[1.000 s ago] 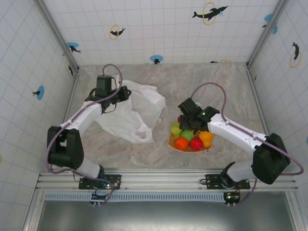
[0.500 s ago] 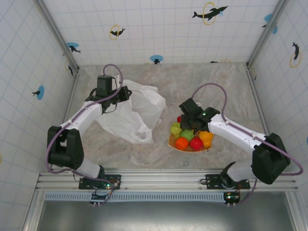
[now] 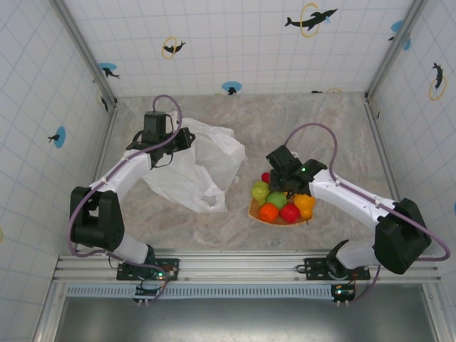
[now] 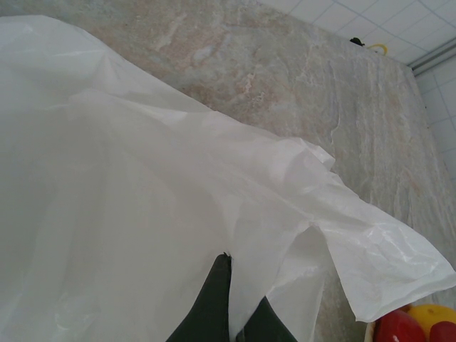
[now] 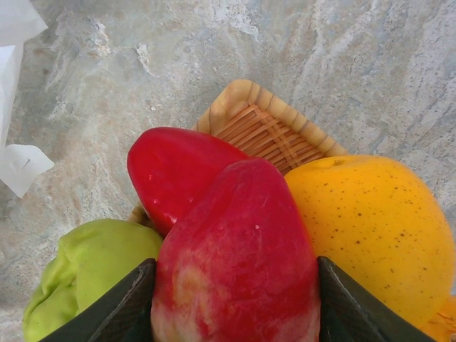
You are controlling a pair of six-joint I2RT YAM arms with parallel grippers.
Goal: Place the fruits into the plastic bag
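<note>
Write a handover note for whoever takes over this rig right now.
Left gripper: shut on the plastic bag, which is left of the orange tray.
Right gripper: jaws against both sides of a red-pink fruit, not lifted off the tray.
Done: no fruit visible in the bag.
Left: lift this fruit, bag it, then the other fruits.

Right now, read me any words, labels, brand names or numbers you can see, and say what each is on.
None: no word, number or brand mark can be read. The plastic bag is plain white, no sticker shows on the fruits or the woven tray, and the walls bear only dolphin decals, pictures without lettering.
</note>
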